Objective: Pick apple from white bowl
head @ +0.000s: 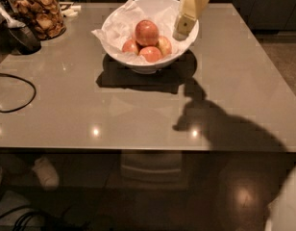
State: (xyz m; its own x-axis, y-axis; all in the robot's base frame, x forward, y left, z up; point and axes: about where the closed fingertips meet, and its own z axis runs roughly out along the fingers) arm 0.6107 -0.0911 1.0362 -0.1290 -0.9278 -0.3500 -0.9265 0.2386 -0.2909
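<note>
At upper centre of the frame, the apple (146,32) is seen atop smaller apples (151,54) in the white bowl (160,64); the gripper (181,31) is held over its right rim, grip state not discernible

Pale cream, blocky, tapering claw (181,32) over rim of white bowl (143,65).

Red-orange apple (146,32), glossy white bowl (157,64)
The apple is blushed red; the cream gripper (181,32) is seen over the bowl's rim.
</note>
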